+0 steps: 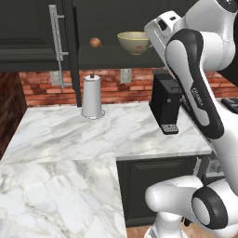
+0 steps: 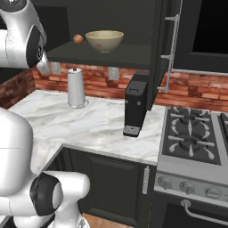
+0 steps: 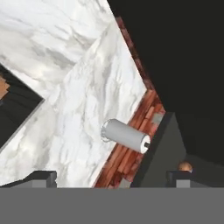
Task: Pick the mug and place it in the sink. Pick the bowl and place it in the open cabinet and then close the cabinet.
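Since the bowl [image 2: 104, 40] already sits on the cabinet [image 2: 111, 54] shelf at upper centre of the right view beside a brown ball [image 2: 78, 39], the wide-open, empty gripper [image 3: 111, 177] should next swing the door [image 1: 59, 42] by its handle [image 1: 56, 44], clearing the paper towel roll [image 1: 91, 96].

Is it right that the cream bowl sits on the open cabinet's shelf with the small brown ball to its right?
Not quite. In the right base view the bowl does sit on the open cabinet's shelf, but the small brown ball is to its left, not its right.
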Available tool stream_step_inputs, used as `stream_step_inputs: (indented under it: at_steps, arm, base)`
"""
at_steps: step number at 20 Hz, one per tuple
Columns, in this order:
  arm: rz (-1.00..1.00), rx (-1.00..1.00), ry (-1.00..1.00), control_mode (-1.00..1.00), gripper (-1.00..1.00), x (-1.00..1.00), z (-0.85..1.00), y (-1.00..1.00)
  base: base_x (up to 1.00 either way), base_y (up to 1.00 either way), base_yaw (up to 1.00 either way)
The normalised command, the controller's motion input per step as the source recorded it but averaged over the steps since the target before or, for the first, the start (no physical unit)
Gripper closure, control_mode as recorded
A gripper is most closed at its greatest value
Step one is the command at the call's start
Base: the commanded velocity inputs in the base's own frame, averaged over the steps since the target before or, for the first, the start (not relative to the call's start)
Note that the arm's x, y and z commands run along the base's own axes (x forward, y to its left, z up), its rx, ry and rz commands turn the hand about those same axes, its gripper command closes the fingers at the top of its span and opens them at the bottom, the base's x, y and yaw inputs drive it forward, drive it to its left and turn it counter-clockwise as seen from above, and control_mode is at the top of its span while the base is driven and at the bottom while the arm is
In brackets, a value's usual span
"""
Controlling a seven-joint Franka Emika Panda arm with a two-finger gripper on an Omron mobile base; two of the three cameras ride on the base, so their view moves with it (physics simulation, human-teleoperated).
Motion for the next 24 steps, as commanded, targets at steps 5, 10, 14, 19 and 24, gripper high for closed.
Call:
stream_step_inputs:
  at_steps: [5, 10, 14, 19, 24]
  arm:
    - [0.22, -0.38, -0.02, -1.00, -1.00, -0.47, 0.00, 0.25]
    - [0.11, -0.51, -0.16, -1.00, -1.00, -0.56, 0.00, 0.63]
    - [0.01, -0.45, -0.43, -1.00, -1.00, -0.61, 0.00, 0.62]
    - [0.01, -0.19, -0.40, -1.00, -1.00, -0.56, 0.42, 0.29]
    - [0.00, -0.13, -0.51, -1.00, -1.00, -0.85, 0.00, 0.34]
  base:
    - [0.00, 0.00, 0.00]
    - [0.00, 0.00, 0.00]
    - [0.00, 0.00, 0.00]
    - [0.00, 0.00, 0.00]
    - [0.00, 0.00, 0.00]
